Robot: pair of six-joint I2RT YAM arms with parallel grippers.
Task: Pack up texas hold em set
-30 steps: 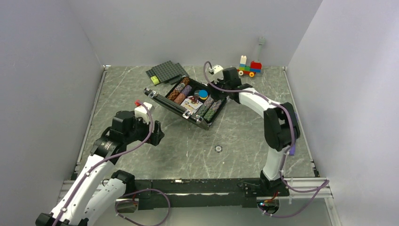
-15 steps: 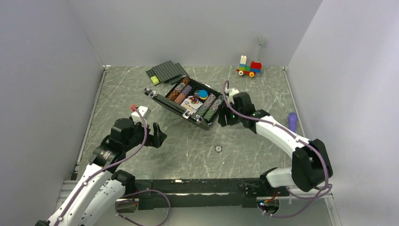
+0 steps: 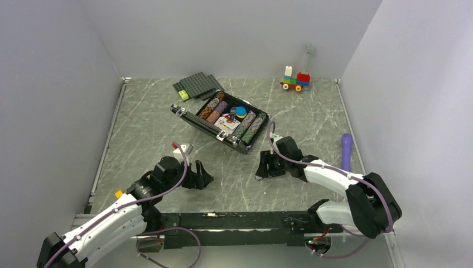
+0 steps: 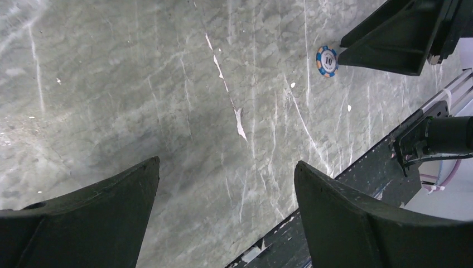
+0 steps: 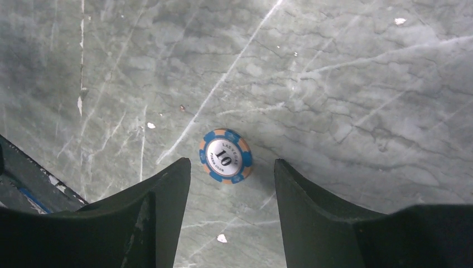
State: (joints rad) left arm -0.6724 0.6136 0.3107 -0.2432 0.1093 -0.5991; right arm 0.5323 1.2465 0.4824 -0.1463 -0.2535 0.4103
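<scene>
While spread right tool (image 5: 231, 163) brackets chip (image 5: 225, 156), briefcase (image 3: 207, 126) lies well apart.

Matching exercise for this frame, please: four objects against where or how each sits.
1 blue-and-orange poker chip marked 10
2 black silver-trimmed briefcase
3 colourful brick toy car
4 dark grey studded baseplates

A open, chip rows showing
B far edge, right side
C lying flat below the open right gripper
D far edge, left of centre

Pairs: 1-C, 2-A, 3-B, 4-D
</scene>
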